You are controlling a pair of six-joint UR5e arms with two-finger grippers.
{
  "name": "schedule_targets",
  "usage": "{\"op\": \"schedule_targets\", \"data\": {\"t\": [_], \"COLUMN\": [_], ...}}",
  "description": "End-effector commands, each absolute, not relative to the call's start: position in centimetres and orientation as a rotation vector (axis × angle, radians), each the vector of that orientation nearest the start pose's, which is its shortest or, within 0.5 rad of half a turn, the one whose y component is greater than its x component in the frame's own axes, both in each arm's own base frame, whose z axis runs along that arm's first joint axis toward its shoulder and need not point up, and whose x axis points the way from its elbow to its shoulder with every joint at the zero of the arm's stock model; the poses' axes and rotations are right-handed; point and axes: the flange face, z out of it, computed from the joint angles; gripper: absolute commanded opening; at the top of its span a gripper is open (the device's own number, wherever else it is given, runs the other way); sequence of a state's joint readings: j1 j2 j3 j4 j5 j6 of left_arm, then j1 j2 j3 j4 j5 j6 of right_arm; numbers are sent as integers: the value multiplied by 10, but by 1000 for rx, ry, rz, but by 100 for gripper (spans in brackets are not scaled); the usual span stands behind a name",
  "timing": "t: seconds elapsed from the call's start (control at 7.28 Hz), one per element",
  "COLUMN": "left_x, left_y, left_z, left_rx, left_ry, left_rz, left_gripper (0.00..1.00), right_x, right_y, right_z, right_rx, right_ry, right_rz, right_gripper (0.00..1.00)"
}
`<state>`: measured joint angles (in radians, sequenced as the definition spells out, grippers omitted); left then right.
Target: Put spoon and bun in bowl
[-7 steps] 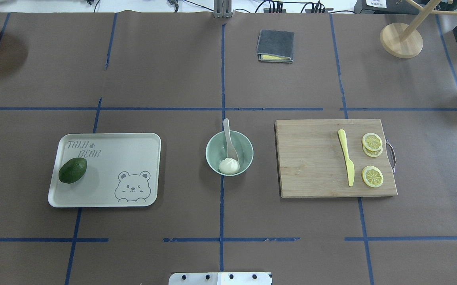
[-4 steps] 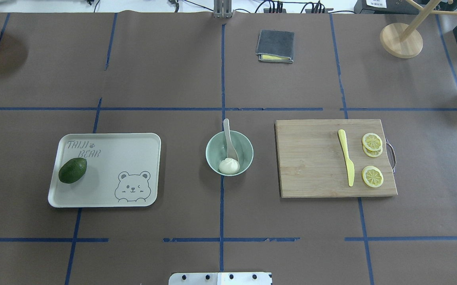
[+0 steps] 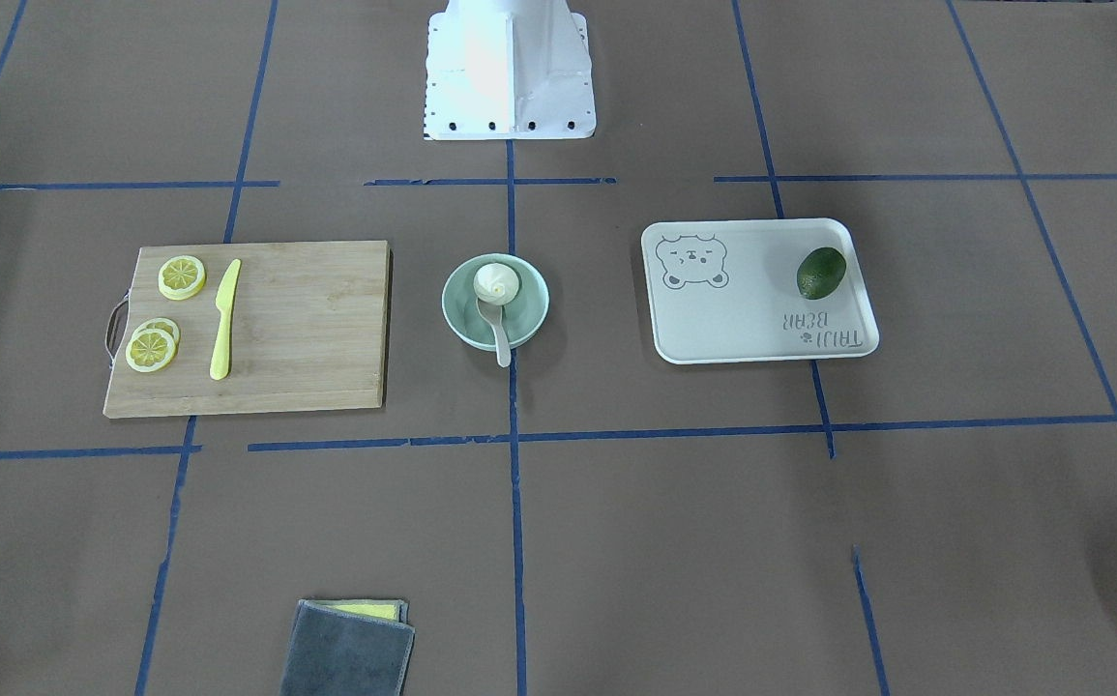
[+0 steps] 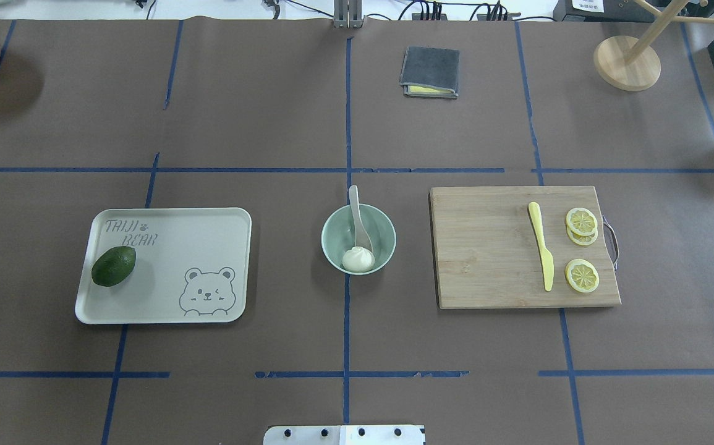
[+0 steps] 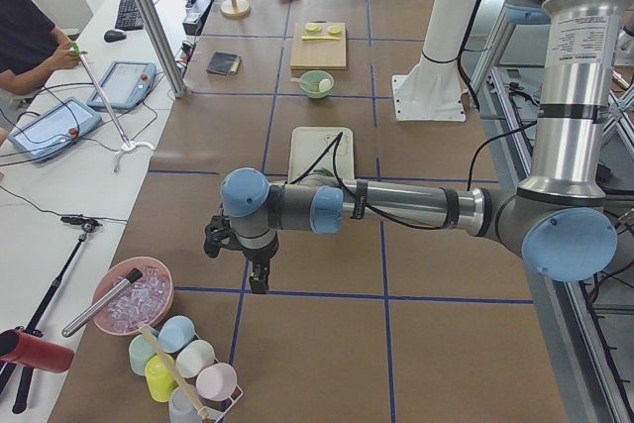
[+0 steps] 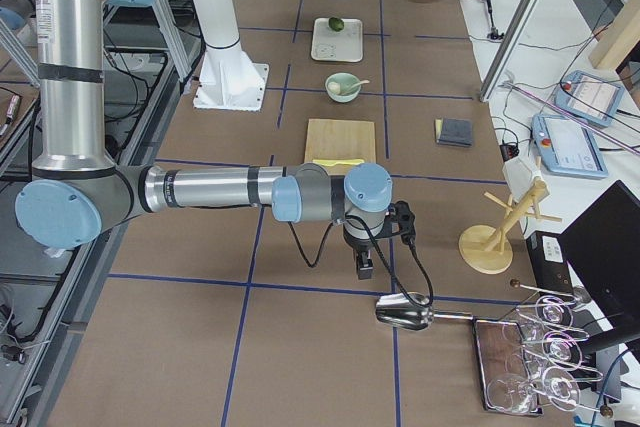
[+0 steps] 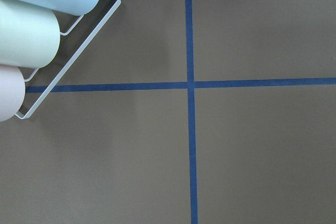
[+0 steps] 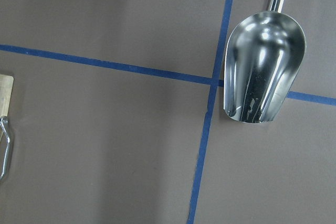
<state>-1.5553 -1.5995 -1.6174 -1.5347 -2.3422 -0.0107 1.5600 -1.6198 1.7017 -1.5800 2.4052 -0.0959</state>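
The mint-green bowl (image 4: 384,233) stands at the table's middle. The white pleated bun (image 4: 358,259) lies inside it on the robot's side. The pale spoon (image 4: 357,216) rests with its scoop in the bowl and its handle over the far rim. All three also show in the front view: bowl (image 3: 452,302), bun (image 3: 496,282), spoon (image 3: 499,335). Neither gripper touches them. My left gripper (image 5: 257,282) hangs over the table's left end. My right gripper (image 6: 364,269) hangs over the right end. I cannot tell whether either is open or shut.
A white bear tray (image 4: 208,247) with an avocado (image 4: 114,266) lies left of the bowl. A wooden board (image 4: 486,253) with a yellow knife (image 4: 541,253) and lemon slices (image 4: 582,275) lies right. A grey cloth (image 4: 430,71) lies at the back. A metal scoop (image 8: 262,66) and a rack of cups (image 7: 37,35) lie under the wrists.
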Motion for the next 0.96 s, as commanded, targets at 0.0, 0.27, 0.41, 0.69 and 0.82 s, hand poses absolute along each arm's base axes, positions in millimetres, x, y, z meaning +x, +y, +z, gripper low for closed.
{"op": "schedule_targets", "data": {"t": [0.0,0.27,0.41,0.69,0.82], "left_x": [-62,-62,-62,-62,-63], "left_y": [-503,-502,-502,-503,-503], "left_z": [629,630,629,629,629], "left_rx": [24,21,24,28,30], "left_ry": [772,772,772,772,772], "left_rz": [5,3,5,6,5], "left_gripper": [100,100,100,100,100], "right_x": [55,55,57,60,60], "right_y": [-475,-475,-474,-469,-469], "right_z": [615,615,615,620,620], "right_rx": [103,103,104,98,99], "right_ry": [-831,-831,-831,-831,-831], "right_rz": [-127,-127,-125,-114,-114], "right_gripper": [100,100,100,100,100]}}
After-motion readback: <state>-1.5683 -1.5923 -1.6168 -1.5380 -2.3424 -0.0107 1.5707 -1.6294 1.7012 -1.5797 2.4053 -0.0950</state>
